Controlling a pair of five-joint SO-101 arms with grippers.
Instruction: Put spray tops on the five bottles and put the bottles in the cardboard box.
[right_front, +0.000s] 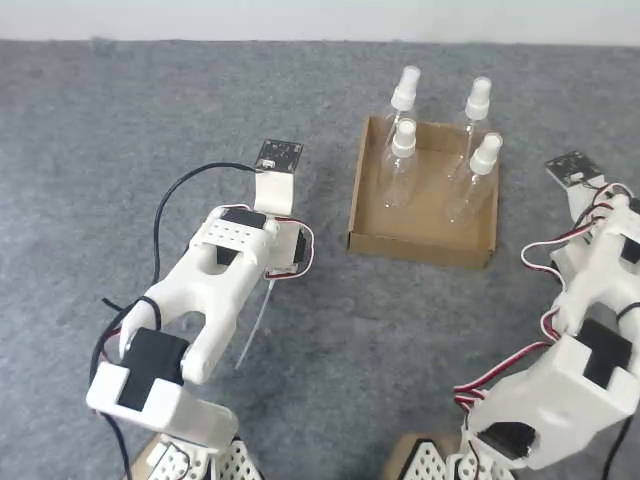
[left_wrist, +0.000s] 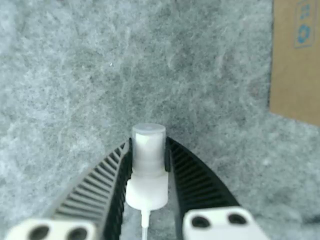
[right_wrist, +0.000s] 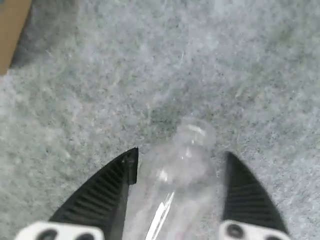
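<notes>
My left gripper is shut on a white spray top, its cap pointing away and its thin dip tube hanging down over the carpet, left of the cardboard box. My right gripper is open around a clear bottle with an open neck and no top. Several clear bottles with white spray tops stand in the box. The right arm stands to the right of the box.
Grey carpet covers the table. A corner of the cardboard box is in the left wrist view, and an edge of it is in the right wrist view. Open carpet lies between the two arms in front of the box.
</notes>
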